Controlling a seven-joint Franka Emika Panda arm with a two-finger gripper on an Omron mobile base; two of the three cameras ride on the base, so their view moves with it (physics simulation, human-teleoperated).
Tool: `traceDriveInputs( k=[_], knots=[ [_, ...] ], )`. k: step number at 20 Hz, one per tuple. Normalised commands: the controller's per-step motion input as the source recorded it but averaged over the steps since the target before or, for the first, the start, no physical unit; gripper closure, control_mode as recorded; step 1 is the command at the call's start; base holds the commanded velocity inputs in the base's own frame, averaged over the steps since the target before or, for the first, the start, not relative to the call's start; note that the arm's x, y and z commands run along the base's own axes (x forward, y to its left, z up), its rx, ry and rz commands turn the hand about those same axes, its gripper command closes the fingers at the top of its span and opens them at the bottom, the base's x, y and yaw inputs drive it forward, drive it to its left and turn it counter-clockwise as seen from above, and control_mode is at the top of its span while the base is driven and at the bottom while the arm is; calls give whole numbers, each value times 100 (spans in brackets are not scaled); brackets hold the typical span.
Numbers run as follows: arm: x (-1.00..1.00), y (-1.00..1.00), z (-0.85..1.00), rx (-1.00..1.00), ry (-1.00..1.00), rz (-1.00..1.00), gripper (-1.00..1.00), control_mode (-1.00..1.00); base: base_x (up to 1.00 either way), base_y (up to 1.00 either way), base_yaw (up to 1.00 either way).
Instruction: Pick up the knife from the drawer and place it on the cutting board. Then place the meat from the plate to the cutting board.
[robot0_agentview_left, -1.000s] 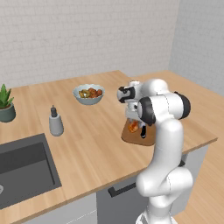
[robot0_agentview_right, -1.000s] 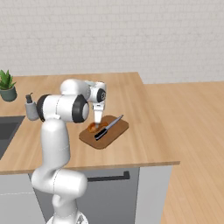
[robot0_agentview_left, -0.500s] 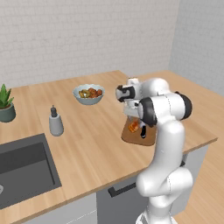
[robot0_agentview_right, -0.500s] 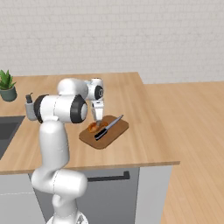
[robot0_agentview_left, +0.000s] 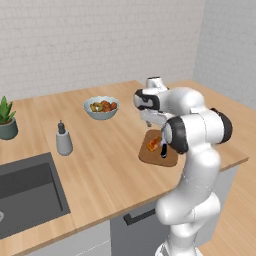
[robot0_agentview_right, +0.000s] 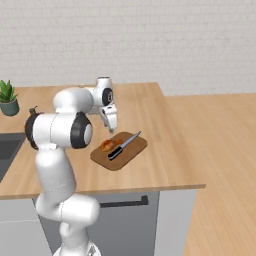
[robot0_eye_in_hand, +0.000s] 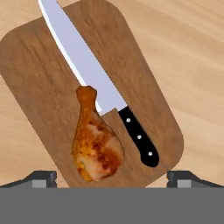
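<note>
The brown cutting board (robot0_eye_in_hand: 39, 65) lies on the wooden counter. The knife (robot0_eye_in_hand: 100, 87) rests diagonally on it, silver blade and black handle. The golden-brown meat (robot0_eye_in_hand: 97, 144) lies beside the blade, touching it. My gripper (robot0_eye_in_hand: 111, 177) hangs open above the board, holding nothing. From the right base view the gripper (robot0_agentview_right: 111, 122) hovers just behind the board (robot0_agentview_right: 131, 150), over the meat (robot0_agentview_right: 106, 145) and knife (robot0_agentview_right: 122, 146). The drawer front (robot0_agentview_right: 125, 210) under the counter stands shut. The plate is out of view.
A grey bowl (robot0_agentview_left: 101, 107) of mixed food stands behind the board. A soap dispenser (robot0_agentview_left: 63, 140) and a potted plant (robot0_agentview_left: 7, 119) stand to the left, with the sink (robot0_agentview_left: 25, 195) at the front left. The counter's front edge runs close to the board.
The hand has drawn slightly up and back from the board. Knife and meat lie where they were.
</note>
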Motion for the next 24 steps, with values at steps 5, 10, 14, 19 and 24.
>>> traceDriveInputs(
  k=[5, 10, 14, 19, 24],
  knots=[
    [-100, 13, 31, 0, -66, 9, -100, -100, 0, 0, 0],
    [-100, 25, 43, -7, -71, 9, -100, -100, 0, 0, 0],
    [-91, 71, 86, -13, -26, 17, -100, -100, 0, 0, 0],
    [-60, 94, 94, -28, 0, 21, -100, -100, 0, 0, 0],
    [-22, 100, 81, -45, 23, 18, -100, -100, 0, 0, 0]
  ],
)
